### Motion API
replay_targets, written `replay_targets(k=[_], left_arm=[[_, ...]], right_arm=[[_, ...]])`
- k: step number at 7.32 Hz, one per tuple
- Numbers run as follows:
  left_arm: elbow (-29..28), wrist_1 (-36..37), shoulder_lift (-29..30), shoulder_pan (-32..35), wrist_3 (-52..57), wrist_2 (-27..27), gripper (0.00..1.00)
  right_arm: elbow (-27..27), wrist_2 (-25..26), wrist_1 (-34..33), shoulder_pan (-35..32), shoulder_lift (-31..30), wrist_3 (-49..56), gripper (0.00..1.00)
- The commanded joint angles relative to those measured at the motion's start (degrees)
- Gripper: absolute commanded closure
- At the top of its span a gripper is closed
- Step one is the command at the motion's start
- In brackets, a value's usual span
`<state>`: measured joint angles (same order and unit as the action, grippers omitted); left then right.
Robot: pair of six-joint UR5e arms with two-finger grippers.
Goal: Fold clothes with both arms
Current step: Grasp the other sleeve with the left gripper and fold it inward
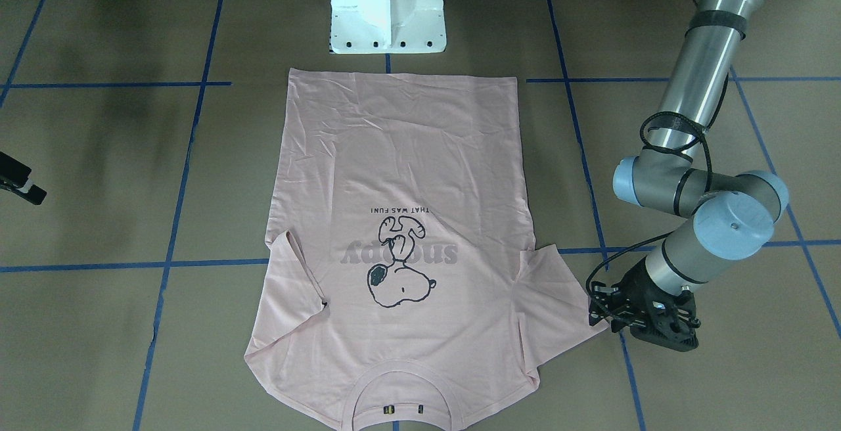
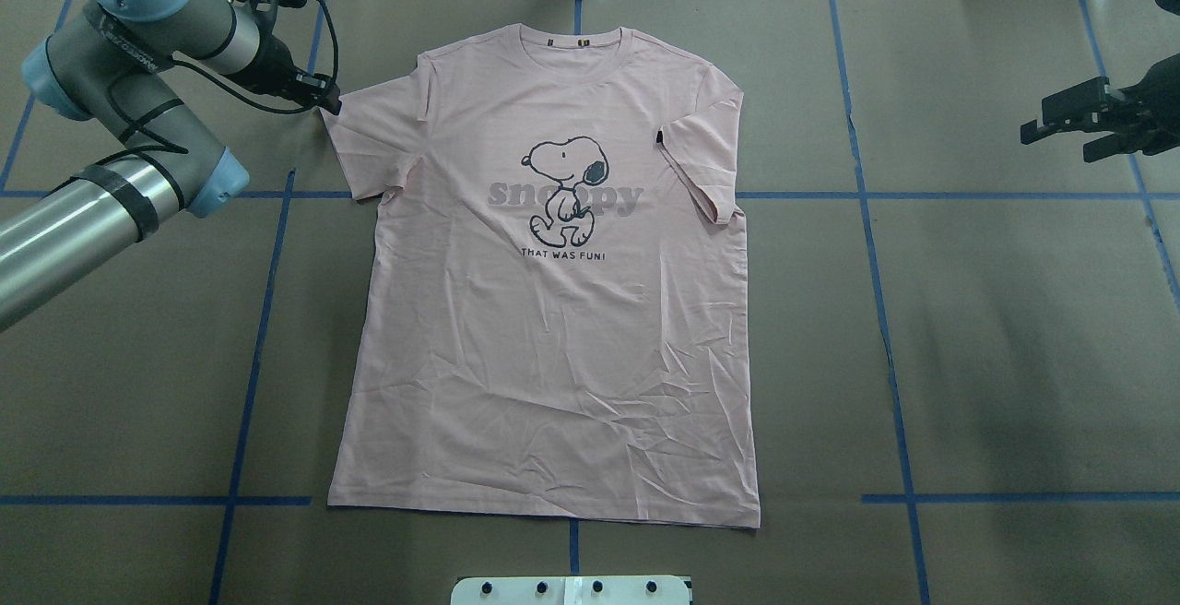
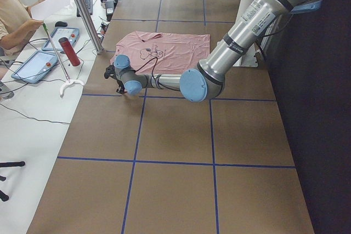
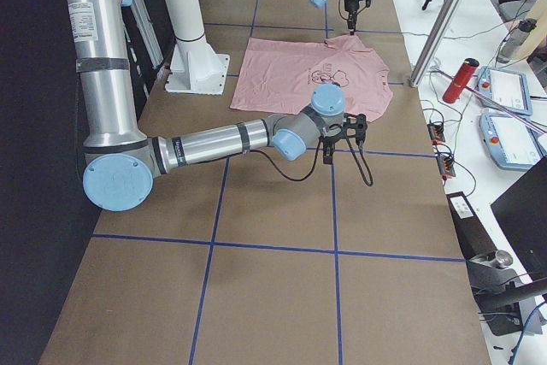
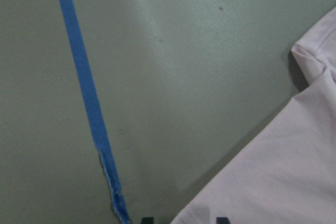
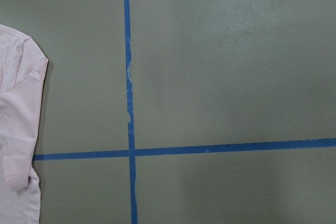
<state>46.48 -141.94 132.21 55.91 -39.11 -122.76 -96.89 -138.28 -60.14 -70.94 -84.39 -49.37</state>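
Note:
The pale pink Snoopy T-shirt (image 2: 553, 328) lies flat and face up on the brown table, collar at the far side from the robot base; it also shows in the front view (image 1: 407, 155). My left gripper (image 2: 330, 105) is low at the outer corner of the shirt's left sleeve. In the left wrist view its fingertips (image 5: 147, 220) stand apart, with the sleeve edge (image 5: 283, 171) between them. My right gripper (image 2: 1060, 121) is open and empty, well off the shirt's right side. The right wrist view shows only the right sleeve (image 6: 16, 129) and bare table.
The white pedestal base (image 1: 387, 17) stands just behind the shirt's hem. Blue tape lines (image 2: 876, 291) grid the table. Beyond the far edge are a metal post (image 3: 82, 9), a red bottle (image 3: 69, 51), tablets and a seated operator (image 3: 11, 15).

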Motion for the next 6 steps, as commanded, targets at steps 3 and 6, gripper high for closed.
replay_targets(k=[3,6], left_arm=[[0.62,0.08,1.38,0.08,-1.22,-0.11,1.0],[11.61,0.61,1.02,-6.14,-22.01,-0.11,1.0]], right_arm=[[0.12,0.38,-0.07,0.1,0.1,-0.02,0.0],[0.2,0.38,-0.07,0.1,0.8,-0.02,0.0]])
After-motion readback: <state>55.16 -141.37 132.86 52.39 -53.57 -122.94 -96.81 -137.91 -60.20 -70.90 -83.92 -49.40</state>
